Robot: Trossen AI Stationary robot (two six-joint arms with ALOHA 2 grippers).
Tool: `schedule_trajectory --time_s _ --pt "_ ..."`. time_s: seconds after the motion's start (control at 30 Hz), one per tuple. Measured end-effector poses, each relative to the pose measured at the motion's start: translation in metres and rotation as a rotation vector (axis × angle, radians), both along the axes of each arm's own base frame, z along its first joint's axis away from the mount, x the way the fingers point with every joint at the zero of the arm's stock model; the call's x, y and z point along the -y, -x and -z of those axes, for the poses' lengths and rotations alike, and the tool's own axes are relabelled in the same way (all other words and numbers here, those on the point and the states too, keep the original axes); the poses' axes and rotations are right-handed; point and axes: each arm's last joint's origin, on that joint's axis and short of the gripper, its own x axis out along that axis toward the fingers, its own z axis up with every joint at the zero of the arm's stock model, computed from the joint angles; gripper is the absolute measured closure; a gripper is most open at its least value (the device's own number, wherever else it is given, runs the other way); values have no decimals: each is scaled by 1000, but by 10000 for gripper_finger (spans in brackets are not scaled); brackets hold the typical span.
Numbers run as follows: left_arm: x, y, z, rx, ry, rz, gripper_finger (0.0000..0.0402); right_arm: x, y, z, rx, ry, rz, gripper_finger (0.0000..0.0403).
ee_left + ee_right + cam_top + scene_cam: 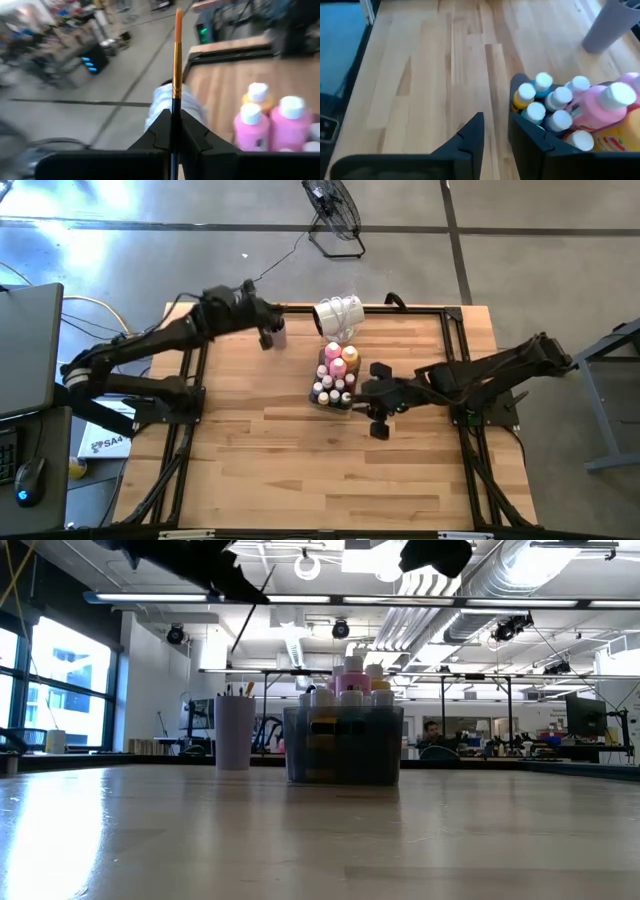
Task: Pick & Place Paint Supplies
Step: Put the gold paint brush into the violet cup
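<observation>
Your left gripper (pixel 172 132), clamped on an upright paintbrush (pixel 177 60), hangs beside the purple cup (pixel 277 332) near the table's (pixel 300 460) far edge; the right gripper (pixel 495 135), part-open and empty, sits by the tray (pixel 318 401).

Wooden table (pixel 300 450), tray (pixel 343 775), seemingly upright cup (pixel 234 732).

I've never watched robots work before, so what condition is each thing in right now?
Left gripper: shut on paintbrush, raised.
Right gripper: open, empty, beside tray.
Tray: upright, filled with bottles.
Paint bottles: upright, capped.
Cup: upright, holds brushes.
</observation>
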Motion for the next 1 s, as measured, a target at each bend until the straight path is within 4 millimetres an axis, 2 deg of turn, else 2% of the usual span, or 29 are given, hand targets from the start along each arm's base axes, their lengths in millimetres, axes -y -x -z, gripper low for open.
schedule_trajectory --time_s 0.17,0.37,0.7,1.0 --pt "-28 13 5 34 108 107 394 -4 1 19 -7 -6 -2 338" --pt "-50 9 16 27 122 200 394 -3 2 33 -20 -26 19 348" --pt "-84 -3 56 -80 181 194 394 -5 -3 27 60 -40 8 349" --pt "-100 0 70 -103 210 185 394 -4 -3 27 60 -32 5 349"
